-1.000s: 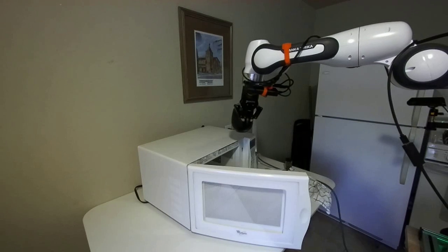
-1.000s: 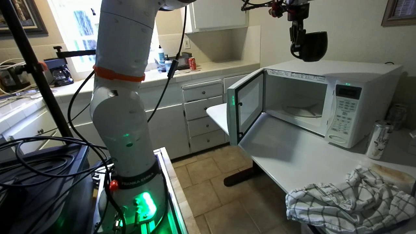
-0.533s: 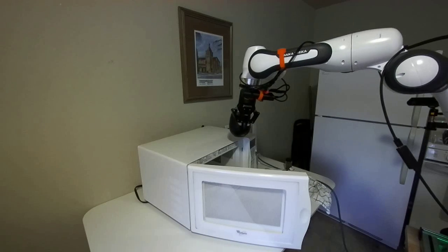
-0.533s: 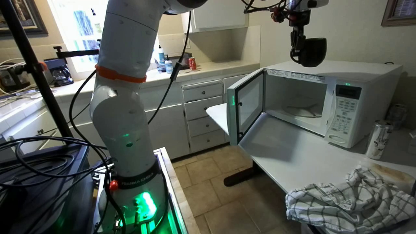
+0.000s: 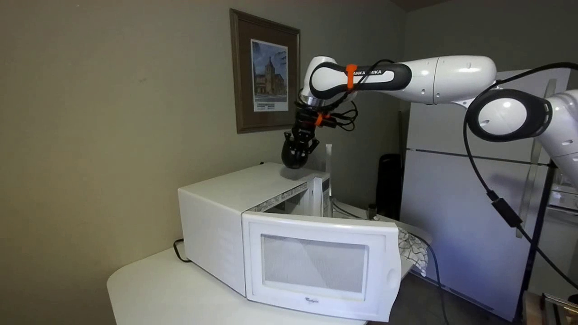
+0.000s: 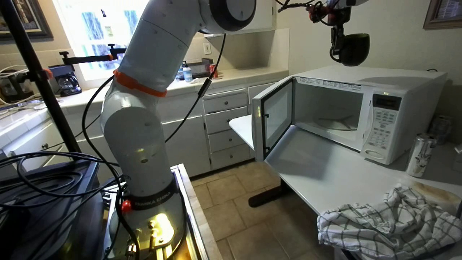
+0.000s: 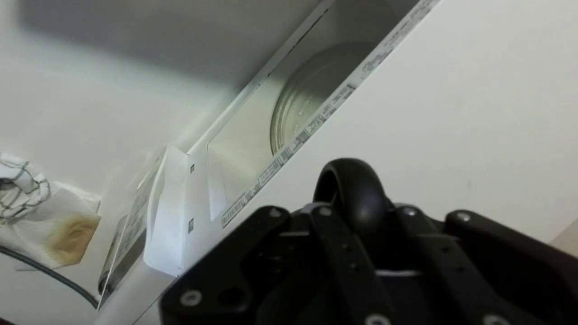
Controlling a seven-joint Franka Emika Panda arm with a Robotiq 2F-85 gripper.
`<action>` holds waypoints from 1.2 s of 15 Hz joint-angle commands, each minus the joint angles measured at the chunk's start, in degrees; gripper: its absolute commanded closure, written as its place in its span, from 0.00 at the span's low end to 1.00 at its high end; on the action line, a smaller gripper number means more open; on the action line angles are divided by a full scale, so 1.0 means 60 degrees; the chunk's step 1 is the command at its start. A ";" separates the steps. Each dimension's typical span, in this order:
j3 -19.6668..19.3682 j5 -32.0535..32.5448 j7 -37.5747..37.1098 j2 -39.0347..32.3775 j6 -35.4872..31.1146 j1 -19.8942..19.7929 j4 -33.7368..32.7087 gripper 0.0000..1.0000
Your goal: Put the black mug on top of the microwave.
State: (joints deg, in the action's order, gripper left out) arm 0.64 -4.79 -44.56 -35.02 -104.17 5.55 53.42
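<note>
The black mug (image 6: 355, 50) hangs upright from my gripper (image 6: 336, 54), which is shut on its handle side. In an exterior view the mug (image 5: 292, 155) and gripper (image 5: 303, 145) are above the top of the white microwave (image 5: 244, 183), near its control-panel end. A gap and a shadow below show the mug apart from the top. The microwave (image 6: 404, 77) stands on a white table with its door (image 6: 274, 115) open. In the wrist view a curved black part of the mug (image 7: 361, 194) shows between the fingers (image 7: 336, 253); the rest is hidden behind the gripper.
The open door (image 5: 316, 266) juts out in front of the microwave. A can (image 6: 421, 155) stands beside the control panel, and a checked cloth (image 6: 389, 224) lies at the table's near corner. A wall with a framed picture (image 5: 266, 74) is behind. A fridge (image 5: 469, 203) stands further back.
The gripper and mug first dipped, then rose a little and moved further over the microwave, left in one exterior view and right in another. The base light changed from green to yellow.
</note>
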 commanded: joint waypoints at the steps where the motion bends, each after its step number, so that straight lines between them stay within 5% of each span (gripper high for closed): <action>1: -0.0096 0.0265 -0.0253 -0.0347 0.0139 0.0184 -0.0978 0.98; 3: -0.0041 0.0175 -0.0093 -0.0252 -0.0003 0.0091 -0.0494 0.91; 6: -0.0044 0.0226 -0.0071 -0.0206 -0.0003 0.0089 -0.0515 0.98; 18: -0.0162 0.0357 0.0358 -0.2072 0.2047 0.0245 -0.3256 0.98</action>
State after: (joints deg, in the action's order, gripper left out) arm 0.33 -3.22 -43.45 -44.07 -96.34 6.31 41.94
